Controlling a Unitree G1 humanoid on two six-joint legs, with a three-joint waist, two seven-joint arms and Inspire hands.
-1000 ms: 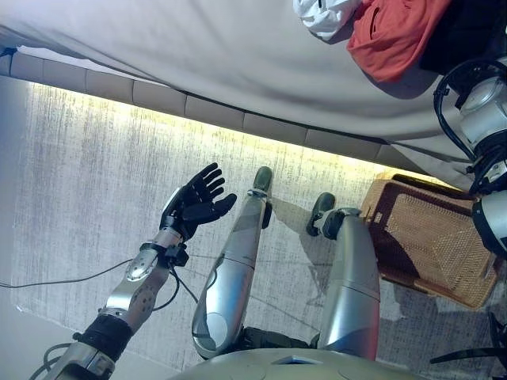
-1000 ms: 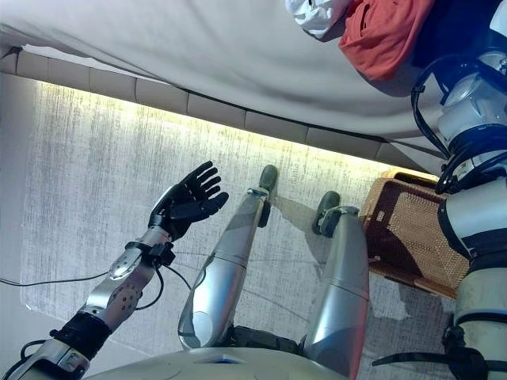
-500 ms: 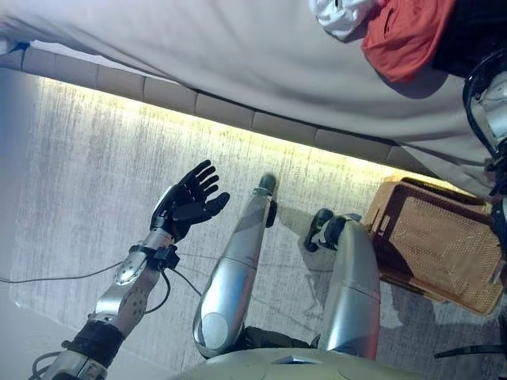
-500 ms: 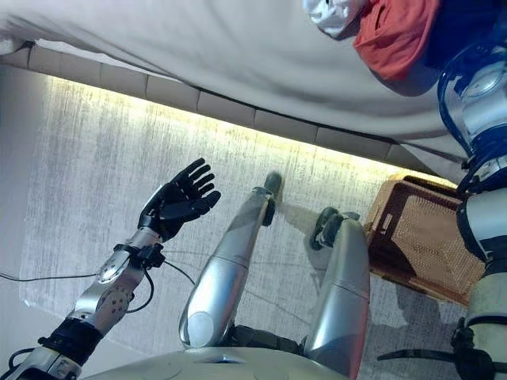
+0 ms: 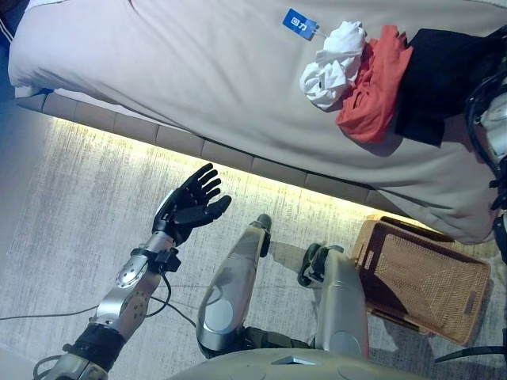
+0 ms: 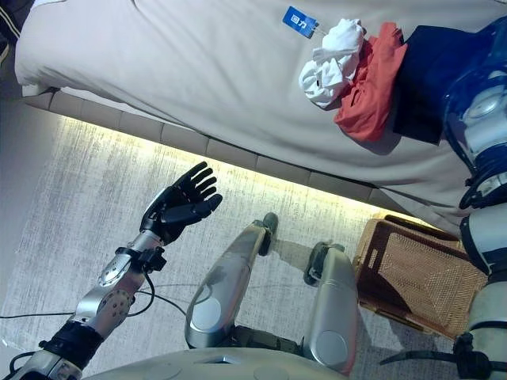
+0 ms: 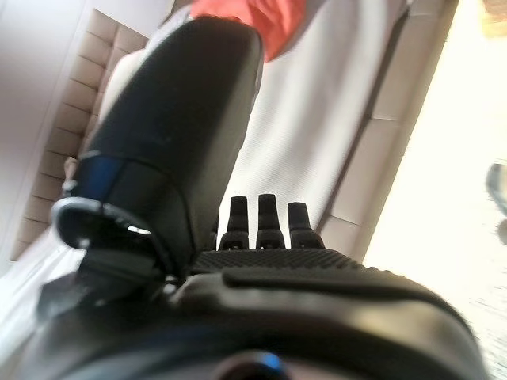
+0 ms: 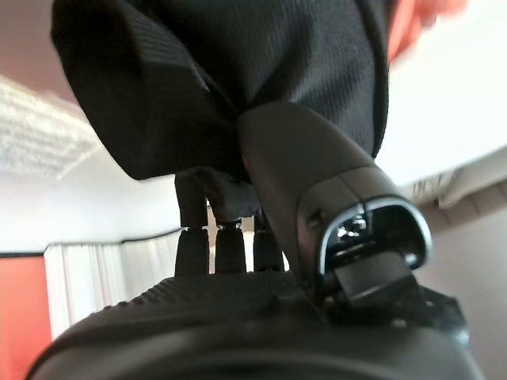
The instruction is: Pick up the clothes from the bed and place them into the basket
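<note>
A white garment (image 5: 333, 67), a red garment (image 5: 372, 87) and a black garment (image 5: 444, 79) lie bunched together on the grey bed (image 5: 198, 71) at the far right. A woven basket (image 5: 428, 277) stands on the floor at the lower right, with nothing in it. My right arm (image 5: 495, 127) reaches over the black garment at the right edge. In the right wrist view my right hand (image 8: 238, 317) has its thumb and fingers closed into the black cloth (image 8: 238, 63). My left hand (image 5: 190, 207) is open and holds nothing, raised above the floor below the bed's edge.
A blue tag (image 5: 299, 24) lies on the sheet left of the white garment. The bed's padded base with a lit strip (image 5: 238, 162) runs across the view. A pale rug (image 5: 71, 206) covers the floor in front of it.
The whole picture has shifted, so more of the bed and clothes shows now: the camera moved. My left hand stays open in about the same pose.
</note>
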